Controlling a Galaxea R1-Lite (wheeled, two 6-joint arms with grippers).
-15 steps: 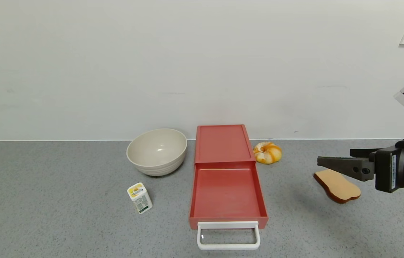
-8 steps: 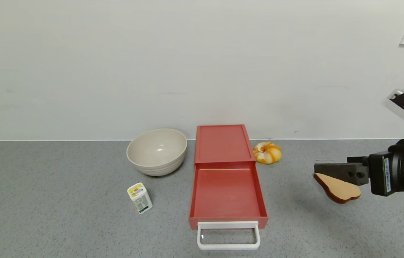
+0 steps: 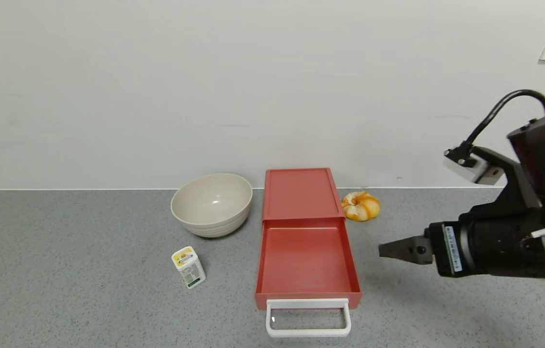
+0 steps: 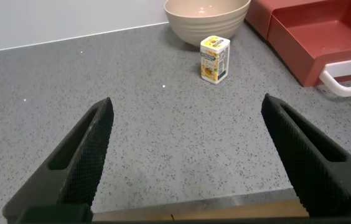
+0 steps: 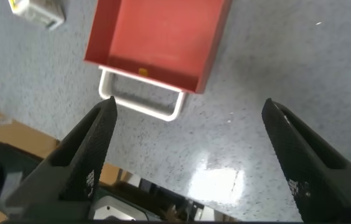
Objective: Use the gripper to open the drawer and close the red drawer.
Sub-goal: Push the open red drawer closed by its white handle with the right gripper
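The salmon-red drawer (image 3: 300, 193) lies at the table's middle with its tray (image 3: 306, 258) slid out toward me, empty, and its white loop handle (image 3: 308, 317) at the front. My right gripper (image 3: 388, 250) hovers to the right of the tray, a short way from its side wall, pointing left. In the right wrist view the drawer (image 5: 160, 37) and handle (image 5: 141, 102) lie below the open gripper (image 5: 189, 106), nothing between its fingers. The left gripper (image 4: 187, 102) is open over bare table far to the left, with the drawer (image 4: 312, 37) off to one side.
A beige bowl (image 3: 212, 203) stands left of the drawer's casing. A small yellow-and-white carton (image 3: 188, 267) sits in front of it. An orange pastry (image 3: 360, 205) lies right of the casing. The table's front edge (image 4: 194, 208) is just below the left gripper.
The right arm has swung left and down toward the drawer's tray, and now covers the bread slice that lay on the table at the right. The drawer has not moved.
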